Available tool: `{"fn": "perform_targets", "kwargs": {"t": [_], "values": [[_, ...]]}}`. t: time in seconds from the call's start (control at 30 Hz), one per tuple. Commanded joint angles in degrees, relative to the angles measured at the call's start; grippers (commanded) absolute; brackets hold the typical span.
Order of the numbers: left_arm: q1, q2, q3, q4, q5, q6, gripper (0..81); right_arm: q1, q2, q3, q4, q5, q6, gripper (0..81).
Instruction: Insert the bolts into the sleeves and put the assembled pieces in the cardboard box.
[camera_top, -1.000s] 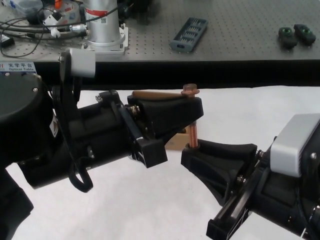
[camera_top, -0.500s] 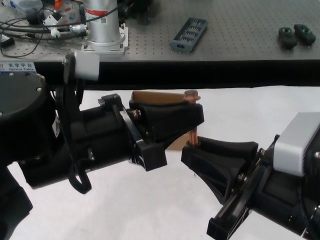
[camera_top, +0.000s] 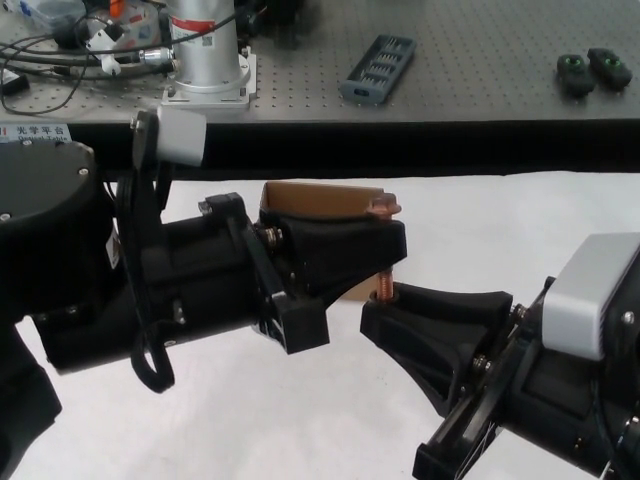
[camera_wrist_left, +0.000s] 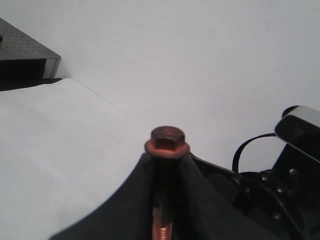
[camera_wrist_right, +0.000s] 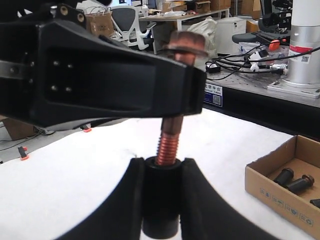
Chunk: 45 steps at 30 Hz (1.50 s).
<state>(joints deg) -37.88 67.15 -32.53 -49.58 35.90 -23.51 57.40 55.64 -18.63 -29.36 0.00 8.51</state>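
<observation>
On the arm at the left, the left gripper has its fingers closed on the copper bolt just under its hexagonal head, holding it upright; behind this gripper the cardboard box sits on the white-covered bench; the bolt's threaded end is partly down inside the black sleeve, with bare thread showing between the two grippers; lower and to the right, the right gripper has its fingers clamped on that sleeve, holding it upright; the right wrist view shows two dark assembled pieces lying in the box.
</observation>
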Motion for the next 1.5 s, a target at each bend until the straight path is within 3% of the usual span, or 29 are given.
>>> {"fn": "perform_targets", "kwargs": {"t": [0.0, 0.1, 0.23, 0.33, 0.57, 0.83, 1.07, 1.27, 1.47], "values": [[-0.53, -0.11, 0.3, 1.31, 10.58, 3.16, 0.3, -0.26, -0.46, -0.99, -5.33, 1.19, -0.79, 3.6], [-0.63, -0.11, 0.3, -1.05, 12.26, 2.99, 7.9, -0.26, -0.46, -0.99, -5.33, 2.81, -0.79, 3.6], [-0.63, -0.11, 0.3, -3.15, 12.77, 2.98, 28.8, -0.26, -0.46, -0.99, -5.33, 3.01, -0.79, 3.6], [-0.63, -0.11, 0.3, -1.78, 12.16, 2.98, 37.8, -0.26, -0.46, -0.99, -5.33, 3.01, -0.79, 3.6], [-0.63, -0.11, 0.3, -3.49, 9.01, 3.55, 33.9, -0.89, -0.46, -0.99, -5.33, 3.01, -0.79, 3.6], [-0.5, -0.29, 0.3, -4.06, -3.59, 11.98, 33.9, -4.59, -0.46, -1.87, -5.19, 0.0, -0.79, 3.6], [-0.5, -0.29, 0.3, -3.86, -7.05, 14.95, 33.9, -6.08, -0.46, -2.33, -3.9, -1.02, -0.79, 3.6], [0.22, -0.29, 0.3, 4.86, -25.63, 15.18, 33.9, -10.51, -0.12, -5.79, 10.3, -1.76, -0.79, 3.6], [2.37, -0.29, 0.3, 11.17, -26.26, 15.18, 33.9, -17.55, 4.4, -13.2, 21.79, -7.44, -0.9, 3.6]]}}
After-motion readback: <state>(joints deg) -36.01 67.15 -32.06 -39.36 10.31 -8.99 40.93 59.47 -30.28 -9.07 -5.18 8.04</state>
